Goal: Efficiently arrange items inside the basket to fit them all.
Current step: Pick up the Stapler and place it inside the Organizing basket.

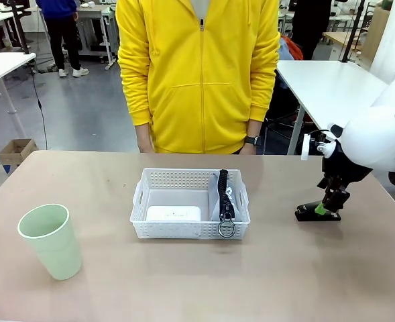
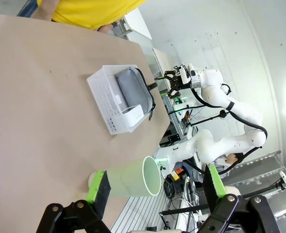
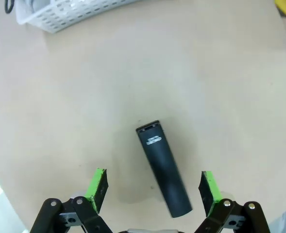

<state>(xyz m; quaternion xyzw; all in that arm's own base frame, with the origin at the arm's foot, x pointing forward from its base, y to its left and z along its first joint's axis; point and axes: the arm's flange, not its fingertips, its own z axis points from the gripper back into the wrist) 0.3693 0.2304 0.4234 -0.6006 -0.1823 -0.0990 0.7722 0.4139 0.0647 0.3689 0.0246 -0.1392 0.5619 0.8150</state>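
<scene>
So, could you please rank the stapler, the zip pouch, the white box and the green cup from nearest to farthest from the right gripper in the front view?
1. Stapler, directly under the right gripper.
2. Zip pouch, right side of the basket.
3. White box, basket's left side.
4. Green cup, far left of the table.

"RAN" on right arm (image 1: 379,137)
</scene>
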